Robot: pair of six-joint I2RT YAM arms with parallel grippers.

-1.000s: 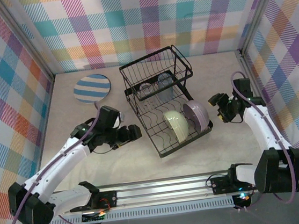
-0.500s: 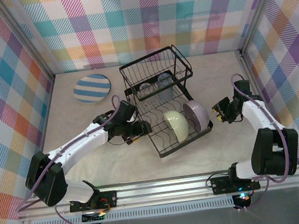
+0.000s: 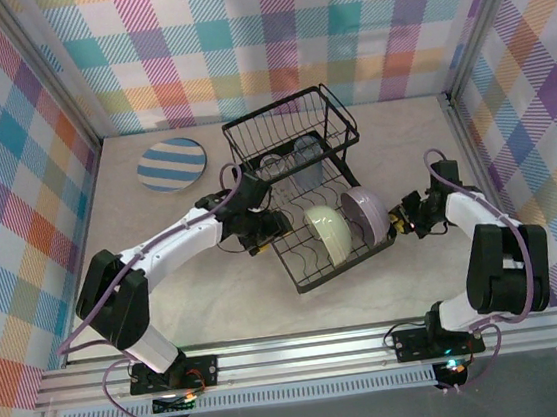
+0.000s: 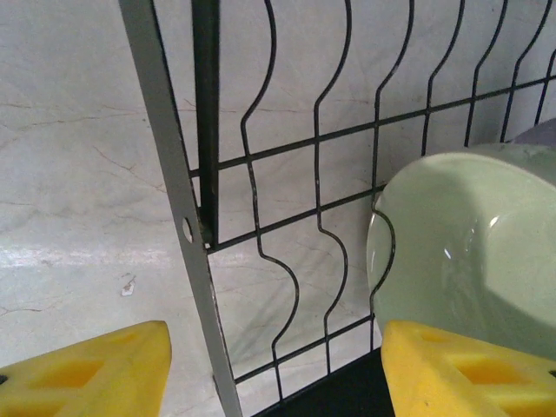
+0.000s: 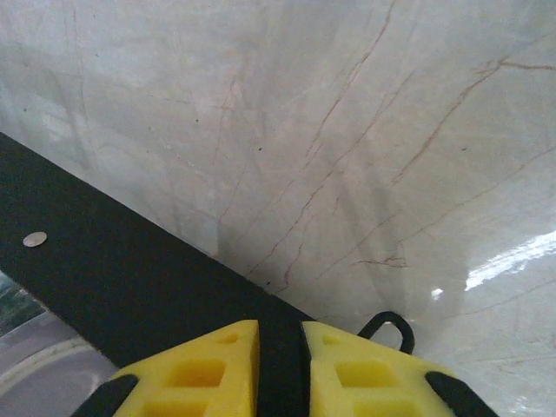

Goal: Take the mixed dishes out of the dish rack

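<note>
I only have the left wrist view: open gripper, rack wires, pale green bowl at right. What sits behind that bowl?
Observer: A lavender bowl stands on edge just beyond the pale green bowl, on the right arm's side.
Operator: Where is the right gripper?
Observer: The right gripper is at the right edge of the dish rack, fingers nearly together; I can't tell if it grips.
Operator: Anything already out of the rack?
Observer: One blue-and-white striped plate lies flat on the table, to the rack's left near the back wall.
</note>
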